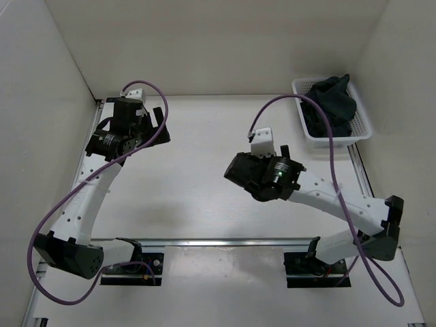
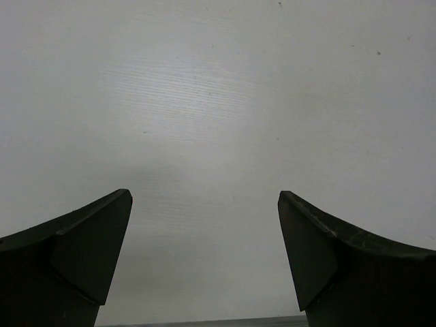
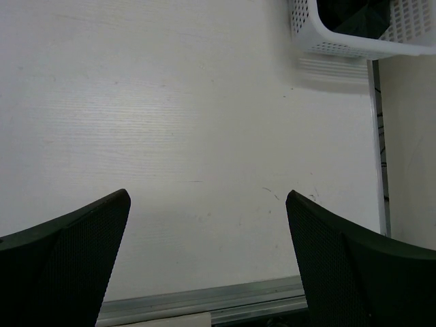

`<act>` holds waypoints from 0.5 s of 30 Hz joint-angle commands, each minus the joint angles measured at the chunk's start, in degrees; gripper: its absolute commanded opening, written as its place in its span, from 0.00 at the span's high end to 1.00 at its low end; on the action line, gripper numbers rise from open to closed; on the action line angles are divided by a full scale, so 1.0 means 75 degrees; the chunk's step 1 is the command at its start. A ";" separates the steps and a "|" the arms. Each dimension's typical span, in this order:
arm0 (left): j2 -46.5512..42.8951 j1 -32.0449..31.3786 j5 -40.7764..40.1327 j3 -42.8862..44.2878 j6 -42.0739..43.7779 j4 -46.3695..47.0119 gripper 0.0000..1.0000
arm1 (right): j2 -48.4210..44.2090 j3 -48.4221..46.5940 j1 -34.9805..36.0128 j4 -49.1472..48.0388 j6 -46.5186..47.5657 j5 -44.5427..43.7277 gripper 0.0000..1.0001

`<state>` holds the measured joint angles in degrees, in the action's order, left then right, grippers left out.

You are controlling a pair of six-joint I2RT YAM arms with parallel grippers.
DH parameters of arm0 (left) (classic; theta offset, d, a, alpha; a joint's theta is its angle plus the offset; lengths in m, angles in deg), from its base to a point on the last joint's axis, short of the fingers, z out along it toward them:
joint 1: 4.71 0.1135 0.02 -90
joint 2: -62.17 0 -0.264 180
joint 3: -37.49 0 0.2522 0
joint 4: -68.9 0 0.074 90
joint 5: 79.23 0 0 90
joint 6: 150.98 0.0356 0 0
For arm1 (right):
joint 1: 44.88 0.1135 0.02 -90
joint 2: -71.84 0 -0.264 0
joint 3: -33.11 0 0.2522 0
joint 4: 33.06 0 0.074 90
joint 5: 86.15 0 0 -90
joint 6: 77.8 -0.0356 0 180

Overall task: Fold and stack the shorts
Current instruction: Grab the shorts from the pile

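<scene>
The shorts [image 1: 330, 105] are a crumpled dark bundle lying in the white basket [image 1: 338, 141] at the back right of the table. A corner of them shows in the right wrist view [image 3: 354, 13], inside the basket [image 3: 340, 46]. My right gripper [image 1: 235, 174] hovers over the middle of the table, well left of and nearer than the basket; it is open and empty [image 3: 208, 197]. My left gripper [image 1: 161, 126] is at the back left, far from the shorts, open and empty over bare table [image 2: 204, 197].
White walls enclose the table at the left, back and right. An aluminium rail [image 1: 225, 241] runs along the near edge and shows in the right wrist view [image 3: 204, 300]. Purple cables [image 1: 327, 129] loop off both arms, one passing in front of the basket.
</scene>
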<state>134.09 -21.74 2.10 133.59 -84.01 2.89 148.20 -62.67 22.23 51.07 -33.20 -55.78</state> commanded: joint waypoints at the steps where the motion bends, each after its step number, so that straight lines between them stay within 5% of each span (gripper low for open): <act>1: -0.0320 0.0057 0.0464 0.0399 0.0351 0.0146 0.00 | 0.0494 -0.0466 -0.0007 -0.0078 0.0147 -0.0240 0.00; 6: -0.0542 0.0127 0.0627 0.0574 0.0421 0.0146 0.00 | 0.1162 -0.0724 -0.0310 -0.0592 0.0392 -0.0019 0.00; 9: -0.0613 0.0209 0.0721 0.0575 0.0503 0.0146 0.00 | 0.1257 -0.0573 -0.1363 -0.1470 0.1025 0.1474 0.00; 15: -0.0683 0.0279 0.1353 0.0727 0.0750 0.0146 0.00 | 0.0917 -0.0454 -0.5551 -0.2924 0.2467 0.5287 0.00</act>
<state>130.39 -19.82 8.13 136.67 -80.05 3.33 158.06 -64.88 -7.69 35.05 -21.23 -32.26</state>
